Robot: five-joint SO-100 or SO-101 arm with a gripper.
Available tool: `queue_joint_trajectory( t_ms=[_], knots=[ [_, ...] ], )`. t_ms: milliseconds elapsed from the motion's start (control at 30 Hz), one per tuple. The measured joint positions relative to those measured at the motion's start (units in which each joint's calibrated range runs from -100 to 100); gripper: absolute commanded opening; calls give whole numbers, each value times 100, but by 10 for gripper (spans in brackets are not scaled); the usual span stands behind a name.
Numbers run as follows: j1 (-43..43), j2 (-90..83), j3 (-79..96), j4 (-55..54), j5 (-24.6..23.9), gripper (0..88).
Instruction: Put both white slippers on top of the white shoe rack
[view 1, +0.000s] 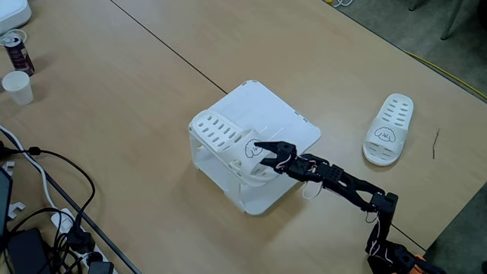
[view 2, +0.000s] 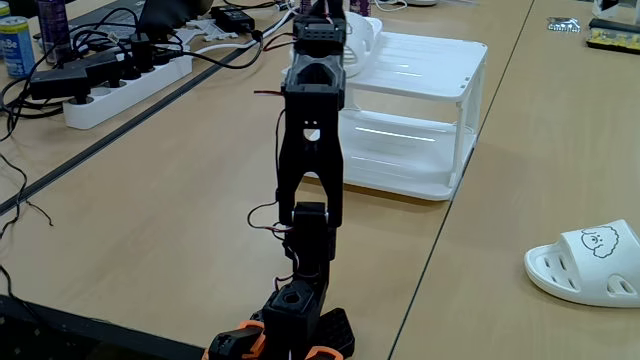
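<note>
One white slipper [view 1: 222,137] lies on the top panel of the white shoe rack [view 1: 285,125], along its left edge, puppy face up. In this fixed view my gripper [view 1: 262,153] sits at the right side of that slipper's strap, its jaws parted in a V against the strap. The other white slipper [view 1: 388,129] lies on the table to the right of the rack. In the fixed view from behind the arm, the rack [view 2: 425,110] stands ahead, the loose slipper [view 2: 588,262] lies at the right, and the arm hides most of the slipper on top [view 2: 366,34].
A paper cup [view 1: 17,86] and a can [view 1: 17,52] stand at the far left. Cables and a power strip [view 2: 115,85] crowd the left side of the table. A dark seam runs across the tabletop behind the rack.
</note>
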Motion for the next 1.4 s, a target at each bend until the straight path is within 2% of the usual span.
queue_joint_trajectory(
  t_ms=[733, 1400],
  knots=[
    [37, -33, 530, -9, 0, 217],
    [45, -1600, 2138, -9, 0, 217]
  ],
)
